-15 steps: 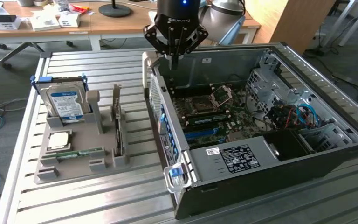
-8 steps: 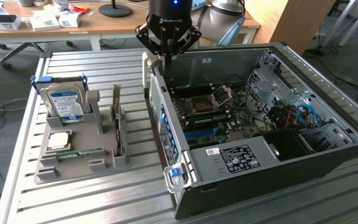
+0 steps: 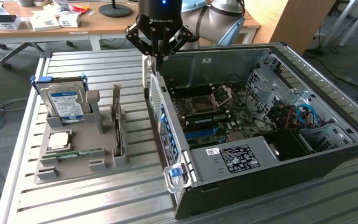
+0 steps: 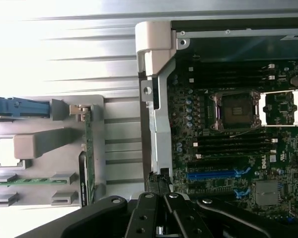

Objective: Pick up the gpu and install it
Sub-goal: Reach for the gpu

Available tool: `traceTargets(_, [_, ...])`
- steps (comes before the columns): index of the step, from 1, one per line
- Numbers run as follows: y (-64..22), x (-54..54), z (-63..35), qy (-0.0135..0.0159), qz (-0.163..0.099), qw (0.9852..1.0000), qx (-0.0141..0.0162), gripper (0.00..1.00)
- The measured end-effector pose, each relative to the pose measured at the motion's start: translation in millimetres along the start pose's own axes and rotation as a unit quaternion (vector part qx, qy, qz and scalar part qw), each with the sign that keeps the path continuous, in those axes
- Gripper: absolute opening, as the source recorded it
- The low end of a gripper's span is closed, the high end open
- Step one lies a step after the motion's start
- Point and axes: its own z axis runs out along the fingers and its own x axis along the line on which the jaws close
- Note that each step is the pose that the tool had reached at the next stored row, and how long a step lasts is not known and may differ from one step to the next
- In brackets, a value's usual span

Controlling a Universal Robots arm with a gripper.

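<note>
at the left in the exterior view, the grey moulded parts tray (image 3: 67,170) is carrying the gpu (image 3: 118,122), a thin green-and-black expansion card with a silvery bracket. it is standing on edge in its slot just beside the blue-labelled silver hard drive (image 3: 65,103), so no step of the task is showing as done: the card is not yet lifted, and the open black computer case (image 3: 278,158) is sitting without it. farther back, the black gripper (image 3: 156,55) is hanging point-down over the case's rear wall, well apart from the card, its jaws pressed together on nothing.
</note>
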Motion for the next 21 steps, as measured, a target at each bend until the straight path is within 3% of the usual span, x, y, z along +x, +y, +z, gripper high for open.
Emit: traceTargets(21, [-3.8, 53.5, -1.2, 0.0, 0.0, 1.0, 0.0, 0.11])
